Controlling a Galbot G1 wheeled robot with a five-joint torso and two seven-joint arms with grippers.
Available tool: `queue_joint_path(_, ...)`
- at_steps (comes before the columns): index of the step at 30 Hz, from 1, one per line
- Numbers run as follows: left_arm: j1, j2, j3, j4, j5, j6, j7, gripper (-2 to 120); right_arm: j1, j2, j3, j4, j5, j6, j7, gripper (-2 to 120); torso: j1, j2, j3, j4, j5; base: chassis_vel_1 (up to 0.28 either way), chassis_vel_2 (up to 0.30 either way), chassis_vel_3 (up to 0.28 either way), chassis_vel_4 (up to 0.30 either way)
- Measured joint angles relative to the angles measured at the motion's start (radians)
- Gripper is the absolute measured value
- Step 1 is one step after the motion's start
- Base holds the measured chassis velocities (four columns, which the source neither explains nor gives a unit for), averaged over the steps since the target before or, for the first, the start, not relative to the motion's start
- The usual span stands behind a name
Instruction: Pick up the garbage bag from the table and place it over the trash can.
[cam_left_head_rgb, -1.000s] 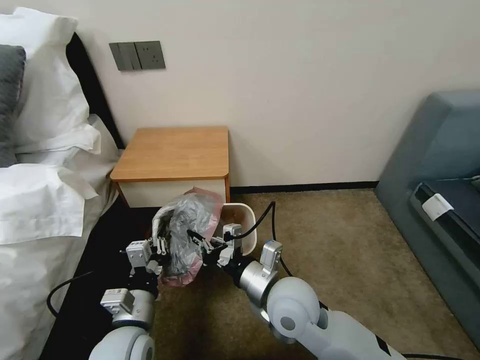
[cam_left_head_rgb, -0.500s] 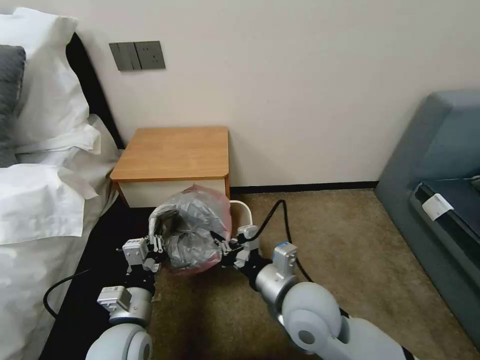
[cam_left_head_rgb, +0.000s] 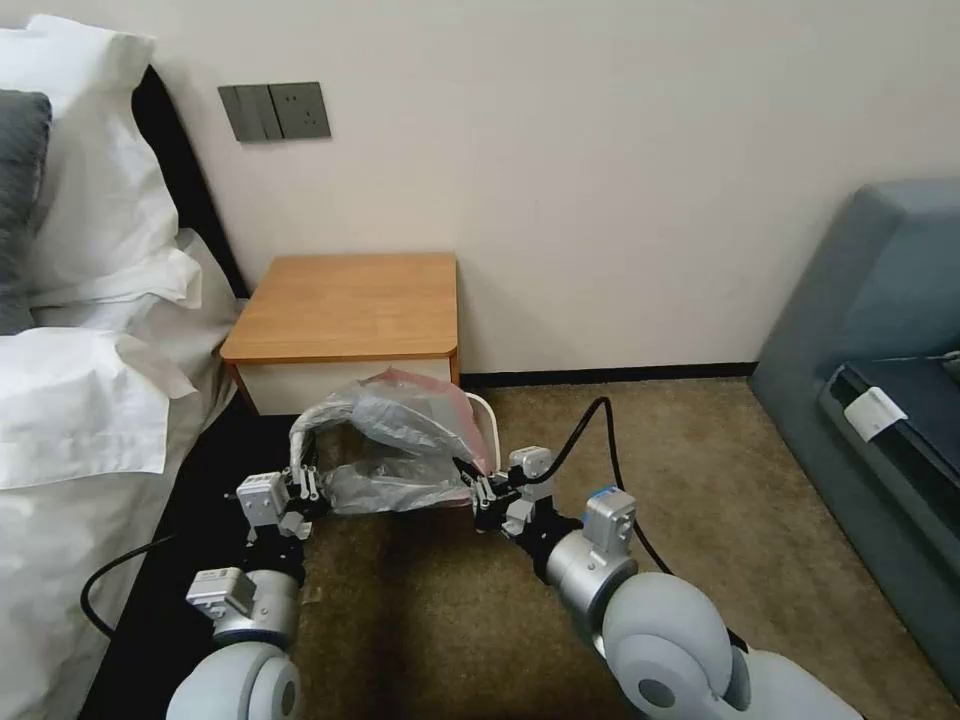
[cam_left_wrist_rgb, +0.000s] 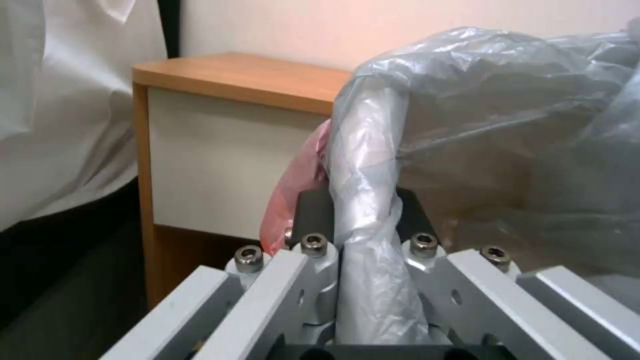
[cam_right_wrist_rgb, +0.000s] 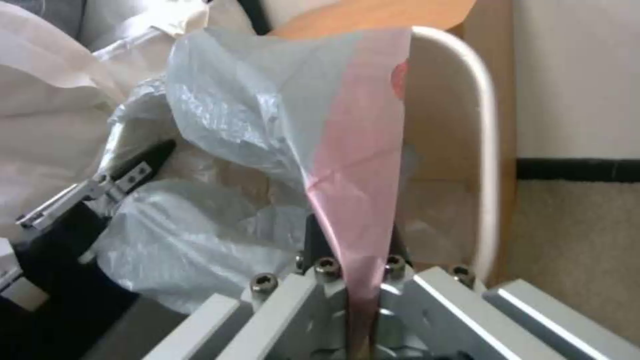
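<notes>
The garbage bag is a crinkly silvery-grey plastic bag with pink edges, stretched wide between my two grippers in front of the table. My left gripper is shut on the bag's left edge. My right gripper is shut on the pink right edge. The trash can sits on the carpet beside the table, and the bag covers most of it; its cream rim shows at the right side. My left gripper appears across the bag in the right wrist view.
A bed with white sheets lies to the left, close to my left arm. A grey-blue sofa stands at the right. Brown carpet spreads between them. Wall switches hang above the table.
Both grippers have drawn apart, the right one moving right. The bag has gone from a bunched upright shape to a wide, flatter spread over the trash can.
</notes>
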Motion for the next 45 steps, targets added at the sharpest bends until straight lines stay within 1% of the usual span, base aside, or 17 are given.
queue_joint_path(5,-0.006,0.005,-0.003,0.0,-0.016,0.006,-0.003,7,-0.015,-0.003,0.006,0.0,-0.024,0.014,-0.023,0,0.0,0.0,0.0,0.0,0.0,0.0,0.0,0.0,0.0)
queue_joint_path(9,-0.012,0.006,-0.003,0.001,-0.023,0.011,-0.006,7,-0.035,-0.008,0.025,0.001,-0.079,0.071,-0.125,0,0.0,0.0,0.0,0.0,0.0001,0.0,0.0,0.0,0.0)
queue_joint_path(11,-0.014,0.01,-0.004,0.006,-0.029,0.012,-0.006,7,-0.06,-0.018,0.047,0.027,-0.097,0.096,-0.182,10,0.0,0.0,0.0,0.0001,-0.0001,0.0,0.0,0.0,0.0)
queue_joint_path(13,-0.016,0.011,-0.005,0.008,-0.032,0.014,-0.006,7,-0.073,-0.023,0.056,0.04,-0.099,0.1,-0.194,14,0.0,0.0,0.0,0.0,-0.0001,0.0,0.0,0.0,0.0)
queue_joint_path(16,-0.024,0.012,-0.007,0.013,-0.041,0.018,-0.008,7,-0.116,-0.043,0.079,0.071,-0.106,0.105,-0.223,26,0.0,0.0,0.0,0.0,-0.0001,0.0,0.0,0.0,0.0)
queue_joint_path(17,-0.024,0.012,-0.007,0.013,-0.041,0.018,-0.008,7,-0.116,-0.043,0.079,0.071,-0.106,0.105,-0.223,26,0.0,0.0,0.0,0.0,-0.0001,0.0,0.0,0.0,0.0)
queue_joint_path(19,-0.027,0.012,-0.007,0.014,-0.044,0.019,-0.008,7,-0.147,-0.057,0.096,0.084,-0.108,0.112,-0.245,35,0.0,0.0,0.0,-0.0001,0.0,0.0,0.0,0.0,0.0)
queue_joint_path(20,-0.027,0.012,-0.007,0.014,-0.044,0.019,-0.008,7,-0.147,-0.057,0.096,0.084,-0.108,0.112,-0.245,35,0.0,0.0,0.0,-0.0001,0.0,0.0,0.0,0.0,0.0)
queue_joint_path(23,-0.021,0.012,-0.003,0.006,-0.044,0.019,-0.008,7,-0.156,-0.061,0.117,0.082,-0.07,0.136,-0.278,50,0.0,0.0,0.0,0.0,-0.0001,0.0,0.0,0.0,0.0)
queue_joint_path(24,-0.021,0.012,-0.003,0.006,-0.044,0.019,-0.008,7,-0.156,-0.061,0.117,0.082,-0.07,0.136,-0.278,50,0.0,0.0,0.0,0.0,-0.0001,0.0,0.0,0.0,0.0)
queue_joint_path(28,-0.003,0.012,0.004,-0.007,-0.039,0.016,-0.007,7,-0.104,-0.034,0.129,0.052,0.079,0.145,-0.276,70,0.0,0.0,0.0,0.0001,0.0001,0.0,0.0,0.0,0.0)
queue_joint_path(29,-0.003,0.012,0.004,-0.007,-0.039,0.016,-0.007,7,-0.104,-0.034,0.129,0.052,0.079,0.145,-0.276,70,0.0,0.0,0.0,0.0001,0.0001,0.0,0.0,0.0,0.0)
queue_joint_path(32,0.004,0.013,0.006,-0.009,-0.034,0.012,-0.005,7,-0.079,-0.018,0.135,0.04,0.154,0.145,-0.268,84,0.0,0.0,0.0,0.0001,0.0,0.0,0.0,0.0,0.0)
queue_joint_path(33,0.004,0.013,0.006,-0.009,-0.034,0.012,-0.005,7,-0.079,-0.018,0.135,0.04,0.154,0.145,-0.268,84,0.0,0.0,0.0,0.0001,0.0,0.0,0.0,0.0,0.0)
queue_joint_path(36,0.011,0.013,0.009,-0.007,-0.026,0.006,-0.005,7,-0.07,0.004,0.144,0.018,0.211,0.153,-0.267,98,0.0,0.0,0.0,0.0001,-0.0001,0.0,0.0,0.0,0.0)
queue_joint_path(42,0.014,0.009,0.018,-0.005,-0.018,0.003,-0.004,7,-0.072,0.025,0.148,-0.006,0.219,0.159,-0.273,99,0.0,0.0,0.0,0.0,-0.0001,0.0,0.0,0.0,0.0)
queue_joint_path(45,0.016,0.007,0.02,-0.006,-0.015,0.002,-0.004,7,-0.066,0.037,0.141,-0.016,0.217,0.161,-0.274,89,0.0,0.0,0.0,0.0,-0.0001,0.0,0.0,0.0,0.0)
